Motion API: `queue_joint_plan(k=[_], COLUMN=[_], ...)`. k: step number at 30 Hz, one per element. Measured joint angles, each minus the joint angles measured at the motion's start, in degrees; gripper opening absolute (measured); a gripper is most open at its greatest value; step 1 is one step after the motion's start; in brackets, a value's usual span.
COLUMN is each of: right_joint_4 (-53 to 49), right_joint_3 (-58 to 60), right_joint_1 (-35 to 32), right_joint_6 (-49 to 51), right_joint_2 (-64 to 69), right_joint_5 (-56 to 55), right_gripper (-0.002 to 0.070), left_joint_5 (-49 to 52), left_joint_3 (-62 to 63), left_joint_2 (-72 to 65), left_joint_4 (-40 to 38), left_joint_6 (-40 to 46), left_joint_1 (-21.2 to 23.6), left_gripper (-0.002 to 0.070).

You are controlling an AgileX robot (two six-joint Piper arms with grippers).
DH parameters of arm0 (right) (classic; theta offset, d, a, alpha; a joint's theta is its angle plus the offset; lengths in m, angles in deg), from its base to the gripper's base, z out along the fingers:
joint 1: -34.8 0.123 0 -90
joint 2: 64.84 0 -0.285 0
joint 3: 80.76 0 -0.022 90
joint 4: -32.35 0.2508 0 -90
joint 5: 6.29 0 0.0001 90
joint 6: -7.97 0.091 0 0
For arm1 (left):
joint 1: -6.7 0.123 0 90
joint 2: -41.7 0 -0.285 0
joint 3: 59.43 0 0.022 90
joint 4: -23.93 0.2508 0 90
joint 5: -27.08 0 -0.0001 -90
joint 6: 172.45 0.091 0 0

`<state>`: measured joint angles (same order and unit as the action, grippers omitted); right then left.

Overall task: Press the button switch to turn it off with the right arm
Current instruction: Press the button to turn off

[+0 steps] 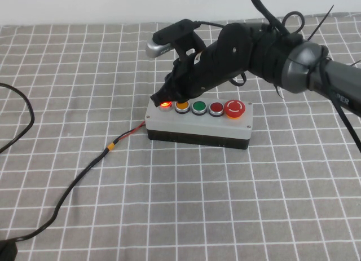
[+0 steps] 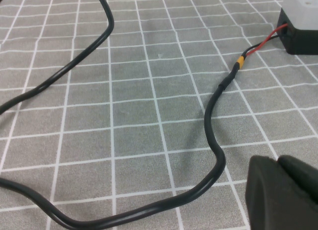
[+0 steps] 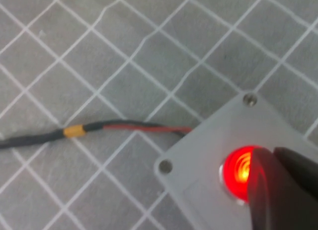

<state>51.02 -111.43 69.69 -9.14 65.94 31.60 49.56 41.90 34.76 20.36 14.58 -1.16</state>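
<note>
The button switch [image 1: 197,124] is a light-grey box on a black base at the table's middle. Its top carries a lit red lamp [image 1: 164,105], then yellow [image 1: 181,107], green [image 1: 198,107] and red [image 1: 216,109] buttons and a large red mushroom button [image 1: 235,108]. My right gripper [image 1: 164,97] reaches over the box from the right; its shut fingertips sit at the lamp end, beside the yellow button. In the right wrist view the glowing lamp [image 3: 237,171] is partly covered by the right gripper [image 3: 280,190]. My left gripper [image 2: 283,190] is shut and empty, low over the cloth left of the box.
A black cable [image 1: 84,171] with red wires and a yellow band runs from the box's left end across the grey checked cloth to the front left. It loops in the left wrist view [image 2: 213,130], where the box's corner [image 2: 300,21] shows.
</note>
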Motion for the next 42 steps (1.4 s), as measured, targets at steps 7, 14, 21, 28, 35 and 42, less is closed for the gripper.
queue_joint_plan(k=[7,14,21,28,35,42], right_joint_4=[-0.35,-0.35,-0.87,-1.63,-4.52,-6.17], right_joint_3=[-0.46,-0.64,-1.34,-2.08,-2.05,-0.77], right_joint_1=[0.00,0.00,0.00,0.00,0.00,0.00], right_joint_6=[0.00,0.00,0.00,0.03,0.13,0.49], right_joint_2=[1.22,2.18,2.77,3.54,2.72,-2.53], right_joint_5=[-2.53,-3.23,-2.23,-0.53,0.71,3.24], right_gripper=[-0.0016,-0.0016,-0.0016,-0.0016,-0.0016,-0.0016], left_joint_5=[0.00,0.00,0.00,0.00,0.00,0.00], left_joint_3=[0.00,0.00,0.00,0.00,0.00,0.00], left_joint_2=[0.00,0.00,0.00,0.00,0.00,0.00], left_joint_4=[0.00,0.00,0.00,0.00,0.00,0.00], left_joint_6=[0.00,0.00,0.00,0.00,0.00,0.00], left_joint_1=[0.00,0.00,0.00,0.00,0.00,0.00], left_gripper=[-0.0004,-0.0004,-0.0004,-0.0004,-0.0004,-0.0004])
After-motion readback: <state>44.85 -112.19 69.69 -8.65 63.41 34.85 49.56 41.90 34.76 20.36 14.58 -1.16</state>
